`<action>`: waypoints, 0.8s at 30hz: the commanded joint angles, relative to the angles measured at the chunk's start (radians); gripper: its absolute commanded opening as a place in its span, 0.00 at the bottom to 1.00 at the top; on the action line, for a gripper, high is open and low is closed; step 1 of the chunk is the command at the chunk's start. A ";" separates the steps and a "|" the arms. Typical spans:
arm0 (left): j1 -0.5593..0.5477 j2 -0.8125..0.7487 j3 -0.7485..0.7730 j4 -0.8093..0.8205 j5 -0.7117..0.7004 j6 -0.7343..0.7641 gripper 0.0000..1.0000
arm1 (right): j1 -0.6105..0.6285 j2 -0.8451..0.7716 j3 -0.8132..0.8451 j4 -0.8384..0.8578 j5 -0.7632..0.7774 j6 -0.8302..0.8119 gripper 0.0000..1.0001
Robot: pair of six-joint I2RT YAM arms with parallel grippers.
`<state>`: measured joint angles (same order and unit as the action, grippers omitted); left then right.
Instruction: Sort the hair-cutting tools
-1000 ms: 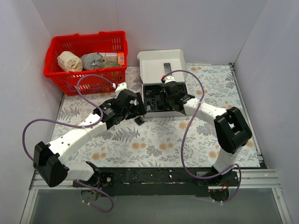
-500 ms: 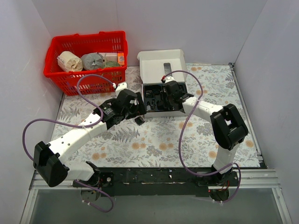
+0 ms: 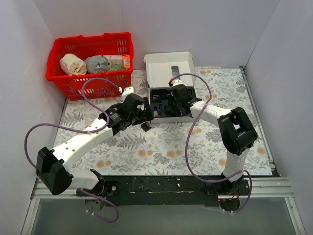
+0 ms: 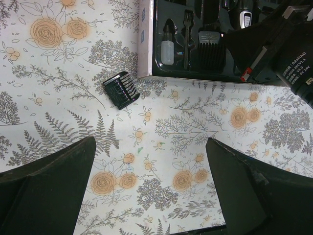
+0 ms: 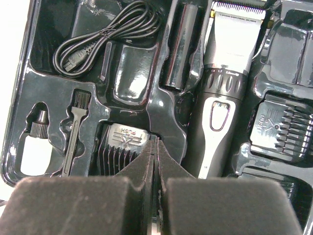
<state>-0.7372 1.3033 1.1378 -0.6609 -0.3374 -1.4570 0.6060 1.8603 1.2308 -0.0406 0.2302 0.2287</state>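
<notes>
Only my right elbow [image 3: 238, 136] has swung inward. The right gripper [image 5: 155, 143] stays over the tray [image 5: 132, 73], pressed together, with the clipper [image 5: 222, 93] seated there. My left gripper [image 4: 149, 147] hangs spread above the loose comb [image 4: 121, 89], probably next.

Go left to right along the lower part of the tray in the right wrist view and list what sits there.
small white bottle → little brush → comb attachment → hair clipper → second comb attachment
</notes>
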 commanded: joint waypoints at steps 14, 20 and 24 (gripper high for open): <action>-0.004 -0.015 0.011 0.010 -0.006 0.003 0.98 | 0.018 -0.098 0.022 -0.022 -0.022 -0.012 0.01; -0.004 -0.019 0.010 0.010 -0.008 0.004 0.98 | 0.026 -0.084 0.016 -0.019 -0.038 -0.006 0.01; -0.004 -0.022 0.010 0.009 -0.011 0.003 0.98 | 0.029 -0.062 0.015 -0.018 -0.031 -0.003 0.01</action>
<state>-0.7372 1.3033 1.1378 -0.6579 -0.3363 -1.4570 0.6296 1.8015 1.2308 -0.0658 0.2020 0.2287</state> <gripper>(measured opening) 0.982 0.022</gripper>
